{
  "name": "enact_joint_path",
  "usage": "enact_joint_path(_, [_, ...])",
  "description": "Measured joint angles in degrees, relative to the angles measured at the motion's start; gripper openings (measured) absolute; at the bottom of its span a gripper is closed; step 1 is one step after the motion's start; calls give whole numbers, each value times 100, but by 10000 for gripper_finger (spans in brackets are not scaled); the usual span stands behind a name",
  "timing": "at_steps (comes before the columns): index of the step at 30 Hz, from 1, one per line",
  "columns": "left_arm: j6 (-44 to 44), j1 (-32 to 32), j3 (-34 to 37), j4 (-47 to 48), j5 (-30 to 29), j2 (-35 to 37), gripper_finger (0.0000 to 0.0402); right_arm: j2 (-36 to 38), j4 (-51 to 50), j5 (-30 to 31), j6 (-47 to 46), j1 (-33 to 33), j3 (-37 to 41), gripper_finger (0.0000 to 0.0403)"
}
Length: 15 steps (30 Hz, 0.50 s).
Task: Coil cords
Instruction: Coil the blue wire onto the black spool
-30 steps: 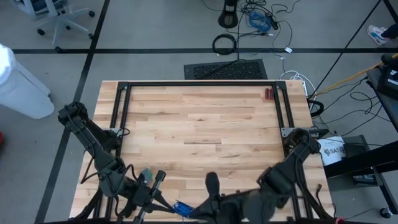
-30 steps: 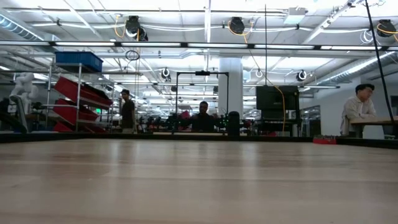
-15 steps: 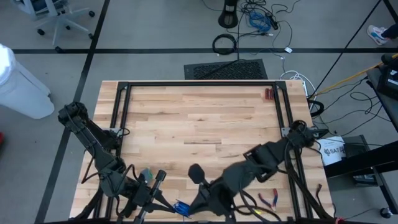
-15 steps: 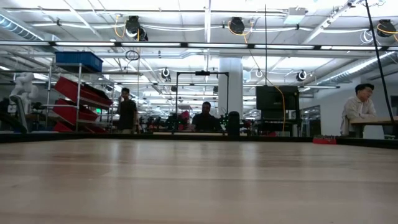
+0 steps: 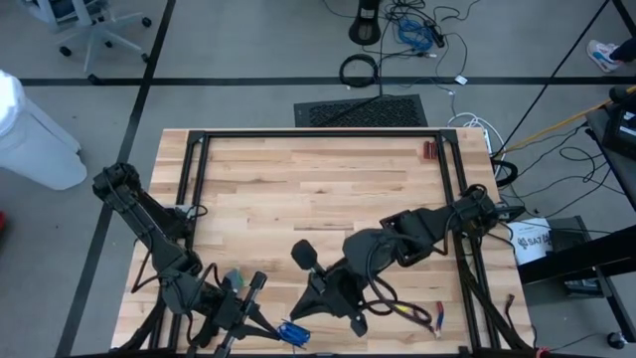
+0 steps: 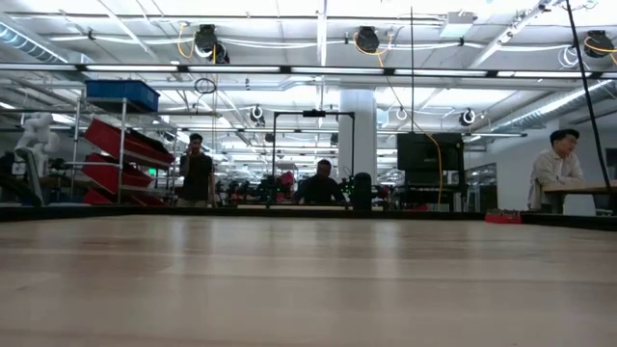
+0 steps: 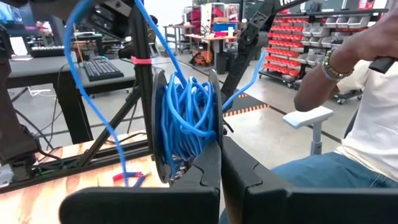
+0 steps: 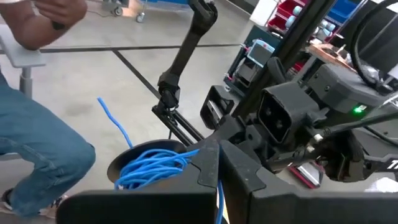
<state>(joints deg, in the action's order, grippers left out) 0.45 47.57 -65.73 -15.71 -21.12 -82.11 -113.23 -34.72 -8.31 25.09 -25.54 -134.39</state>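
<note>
at the table's [image 5: 318, 189] near edge, blue cord [image 7: 186, 118] wound on a dark spool [image 7: 158, 124], both grippers' jaws together

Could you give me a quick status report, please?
Both grippers shut: left gripper and right gripper at table's near edge. Blue cord wound on spool. Person seated close.

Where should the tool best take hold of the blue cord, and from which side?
Probably the free tail that stands up out of the coil. Come from the side, across it, just under its tip: it stands alone, while the wound loops lie packed together.
</note>
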Motion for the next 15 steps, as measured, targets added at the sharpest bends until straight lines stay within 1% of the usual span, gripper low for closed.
enact_joint_path(2, [8,0,0,-1,-1,0,0,4,67,-97,25,39,0,0])
enact_joint_path(9, [26,-81,0,-15,4,0,0,-30,329,-142,67,157,4,0])
enact_joint_path(11, [30,-111,0,12,15,-5,0,-35,348,-285,69,182,7,0])
enact_joint_path(15, [33,-111,0,23,131,-17,0,-35,262,-315,-3,186,7,0])
